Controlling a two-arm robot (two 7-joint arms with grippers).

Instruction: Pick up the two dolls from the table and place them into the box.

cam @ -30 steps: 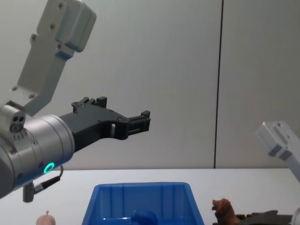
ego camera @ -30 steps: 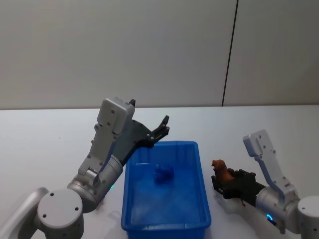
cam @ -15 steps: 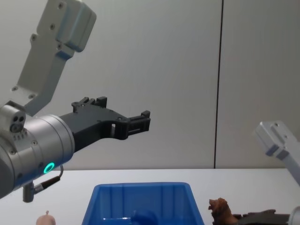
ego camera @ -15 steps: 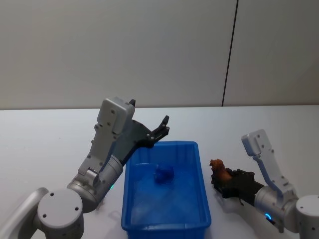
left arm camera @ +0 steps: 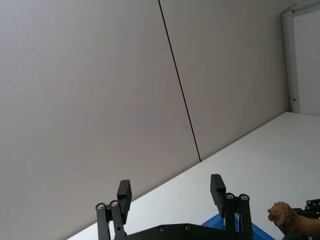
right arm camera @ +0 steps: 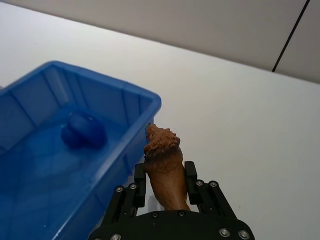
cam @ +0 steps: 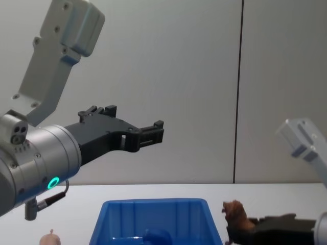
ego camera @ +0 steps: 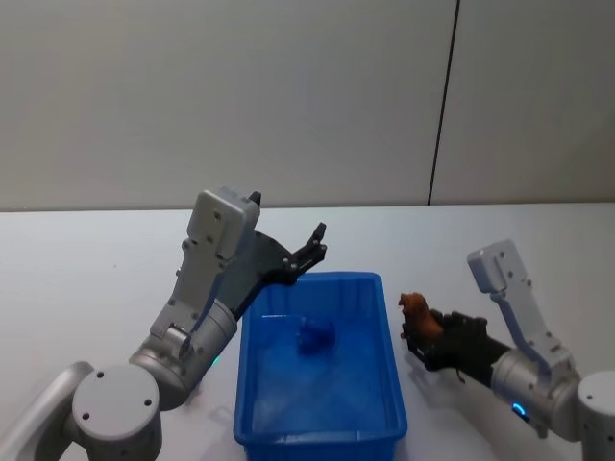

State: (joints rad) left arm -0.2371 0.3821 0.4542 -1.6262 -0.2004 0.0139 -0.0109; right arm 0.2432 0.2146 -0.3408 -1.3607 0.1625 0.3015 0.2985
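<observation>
The white table (ego camera: 77, 259) spans the whole foreground, with the bright blue box (ego camera: 317, 442) sitting on it in the middle, directly before the robot.

The left arm rises from the box's left side and reaches up over the far left corner. The left gripper (ego camera: 319, 242) hangs in the air well above the rim with its two black fingers spread wide and nothing between them. The left wrist view shows the gap plainly (left arm camera: 170, 186), and from the chest it hangs high over the box (cam: 153, 133).

The right gripper (ego camera: 423, 331) sits low on the right of the box, pointing toward its right wall. Its fingers are clamped on the lower body of the reddish-brown lion doll (ego camera: 415, 309). The doll stands roughly upright between the fingers (right arm camera: 162, 150), head uppermost, just outside the right rim and over the table, not yet inside the box. From the chest its head is about level with the rim (cam: 234, 210).

The pale peach doll (cam: 50, 238) rests on the table to the left of the box, apart from it.

A small blue rounded lump (ego camera: 315, 335) lies on the box floor toward the far end.
</observation>
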